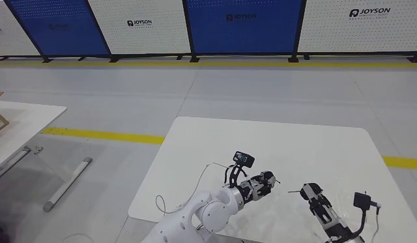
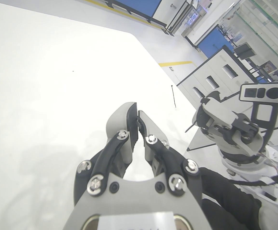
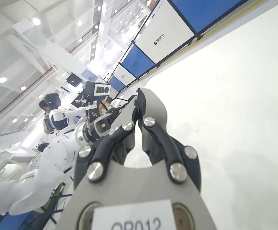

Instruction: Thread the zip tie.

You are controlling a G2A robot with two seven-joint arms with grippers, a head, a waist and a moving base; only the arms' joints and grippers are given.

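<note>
Tabletop is white, round-cornered, on a grey floor with a yellow line and blue and white panels behind. One black zip tie lies near the table edge. My left gripper pinches a small black piece. My right gripper is closed tight on a thin black strip.

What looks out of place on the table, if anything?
A thin black zip tie lies loose close to the table's edge, apart from the right hand, which grips a thin black strip. It seems stray.
</note>
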